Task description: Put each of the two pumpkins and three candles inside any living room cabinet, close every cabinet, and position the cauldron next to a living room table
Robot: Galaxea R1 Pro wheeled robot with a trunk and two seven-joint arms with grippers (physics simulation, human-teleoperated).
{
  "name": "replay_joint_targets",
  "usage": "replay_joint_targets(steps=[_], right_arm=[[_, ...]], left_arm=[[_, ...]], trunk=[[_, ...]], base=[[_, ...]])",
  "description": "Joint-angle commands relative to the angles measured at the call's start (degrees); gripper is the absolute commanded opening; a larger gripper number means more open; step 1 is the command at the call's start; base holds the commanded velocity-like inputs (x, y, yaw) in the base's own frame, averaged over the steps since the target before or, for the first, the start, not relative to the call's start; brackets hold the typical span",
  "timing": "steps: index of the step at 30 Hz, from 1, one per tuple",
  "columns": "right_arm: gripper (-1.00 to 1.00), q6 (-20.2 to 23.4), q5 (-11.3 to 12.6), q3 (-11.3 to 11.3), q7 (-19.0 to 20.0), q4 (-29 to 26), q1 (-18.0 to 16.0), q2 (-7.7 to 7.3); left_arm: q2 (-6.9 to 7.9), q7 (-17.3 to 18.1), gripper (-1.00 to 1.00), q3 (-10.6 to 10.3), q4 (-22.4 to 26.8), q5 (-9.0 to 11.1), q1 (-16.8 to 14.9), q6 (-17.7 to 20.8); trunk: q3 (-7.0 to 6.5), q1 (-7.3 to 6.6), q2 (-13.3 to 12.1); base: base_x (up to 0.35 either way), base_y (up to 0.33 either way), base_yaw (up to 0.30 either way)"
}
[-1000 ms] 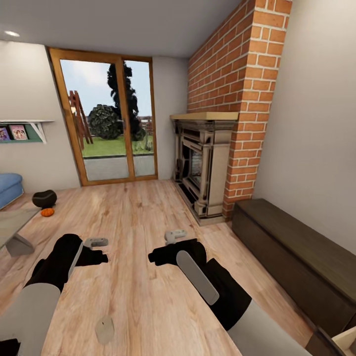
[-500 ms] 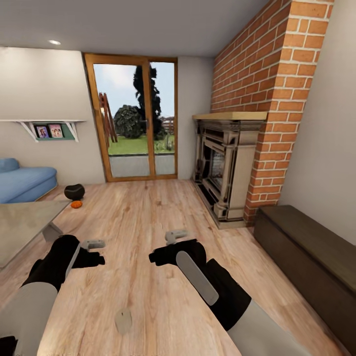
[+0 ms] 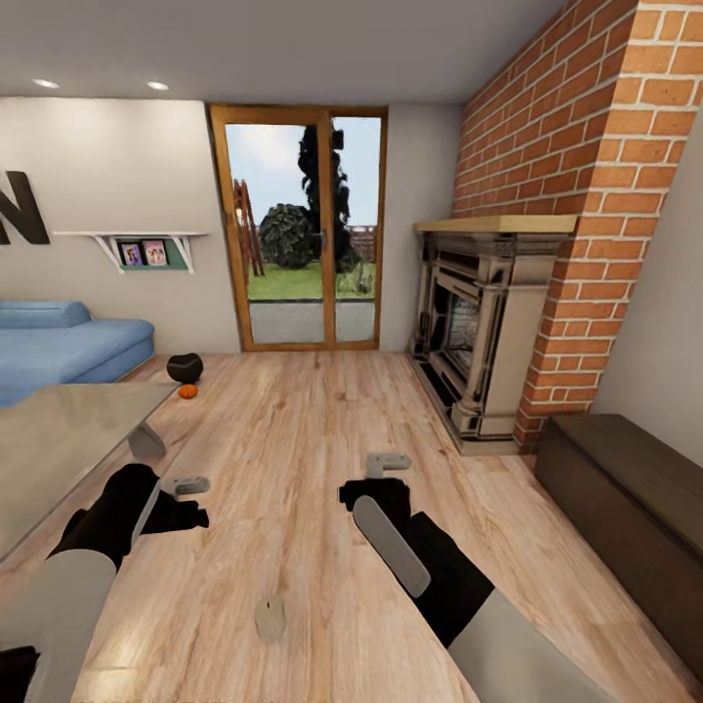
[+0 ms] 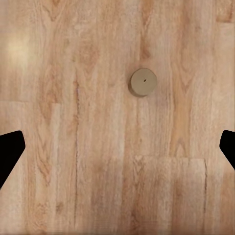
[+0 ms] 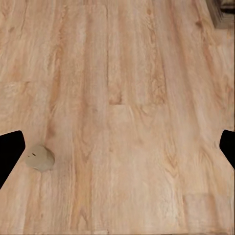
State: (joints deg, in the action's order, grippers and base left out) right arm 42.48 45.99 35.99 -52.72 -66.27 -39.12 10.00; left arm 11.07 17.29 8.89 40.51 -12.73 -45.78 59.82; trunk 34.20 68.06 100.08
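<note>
Candle-gathering looks like the step in hand: a short, beige cylindrical candle (image 3: 270, 618) stands on the light wood plank floor (image 3: 322, 430) between the two arms, near the robot's base. Both the left gripper (image 4: 117, 147) and the right gripper (image 5: 117, 149) hang spread wide and empty over bare planks. To do it well, centre one gripper directly above the candle before descending, and grip low on its sides. Far off, a glossy black round cauldron (image 3: 185, 367) and a small ribbed orange pumpkin (image 3: 187, 392) sit beyond the far corner of the grey glass-topped coffee table (image 3: 59, 439). A long dark-brown wooden cabinet (image 3: 625, 508), a drawer pulled open at its near end, lines the right wall.
</note>
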Motion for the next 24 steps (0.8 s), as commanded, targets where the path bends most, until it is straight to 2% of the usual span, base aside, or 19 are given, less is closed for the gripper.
replay_joint_targets(steps=[1,3,7,10,11,13,14,18,24], right_arm=[[1.00,-0.27,0.53,-0.05,-1.96,0.04,-0.07,0.00],[1.00,-1.26,0.67,-0.31,-5.06,0.19,-0.08,0.00],[1.00,-1.76,1.24,-0.49,-7.18,0.26,-0.08,0.00],[1.00,-0.74,6.25,-0.51,-7.84,0.67,-0.14,0.00],[1.00,1.10,10.10,-0.50,-8.04,1.62,-0.27,0.00],[1.00,3.66,13.70,-0.49,-8.03,3.11,-0.46,0.00],[1.00,5.91,16.33,-0.51,-8.02,4.51,-0.69,0.00],[1.00,8.65,19.57,-0.60,-8.13,6.26,-0.93,0.00],[1.00,9.69,20.86,-0.86,-8.06,6.66,-0.96,-0.09]], left_arm=[[-0.07,0.53,1.00,0.16,0.12,-0.59,-0.01,0.18],[-0.20,0.52,1.00,0.16,0.28,-0.52,0.03,0.18],[-0.40,0.53,1.00,0.15,0.47,-0.47,0.06,0.18],[-0.52,0.60,1.00,0.09,0.56,-0.46,0.04,0.18],[-0.55,0.61,1.00,0.06,0.58,-0.46,0.02,0.18],[-0.59,0.62,1.00,0.03,0.60,-0.45,0.01,0.18],[-0.63,0.63,1.00,0.02,0.60,-0.42,-0.03,-0.23],[-0.99,0.68,1.00,-0.05,0.97,-0.44,-0.07,-0.94],[-1.33,0.75,1.00,-0.09,2.10,-0.38,-0.09,-1.28]], trunk=[[0.09,0.00,0.04],[0.12,0.00,0.04],[0.15,0.00,0.04],[0.16,0.00,0.04],[0.16,0.00,0.04],[0.16,0.00,0.04],[0.16,0.00,0.04],[0.16,0.00,0.04],[0.16,0.00,0.04]], base=[[0.000,0.000,0.090],[0.000,0.000,0.059],[0.000,0.000,0.024],[0.000,0.000,0.008],[0.000,0.000,0.004],[0.000,0.000,0.003],[0.000,0.000,0.002],[0.000,0.000,0.001],[0.000,0.000,0.000]])
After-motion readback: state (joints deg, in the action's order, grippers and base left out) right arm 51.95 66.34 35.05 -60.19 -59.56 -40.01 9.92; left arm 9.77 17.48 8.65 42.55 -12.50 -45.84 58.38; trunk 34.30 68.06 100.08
